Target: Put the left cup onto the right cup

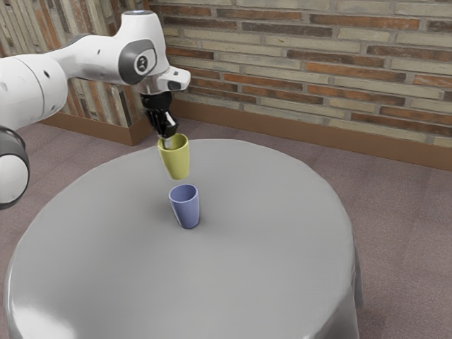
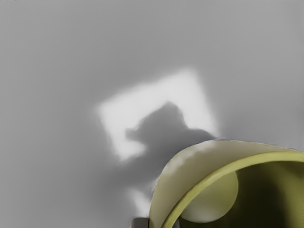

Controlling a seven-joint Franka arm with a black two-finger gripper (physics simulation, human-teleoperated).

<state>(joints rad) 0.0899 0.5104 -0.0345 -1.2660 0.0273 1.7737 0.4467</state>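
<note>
A yellow cup (image 1: 175, 158) hangs in the air above the round grey table (image 1: 282, 268), held upright by its rim. My gripper (image 1: 167, 135) is shut on that rim, one finger inside the cup and one outside. A blue-violet cup (image 1: 184, 205) stands upright on the table just below and slightly toward the exterior view's right of the yellow one, with a small gap between them. In the wrist view the yellow cup (image 2: 228, 185) looms large right under my hand, its open mouth and inner bottom showing.
The table's grey cloth drapes over its edge (image 1: 349, 282). A bright square patch of light with my hand's shadow (image 2: 161, 118) lies on the tabletop. A brick wall (image 1: 318, 63) runs behind the table.
</note>
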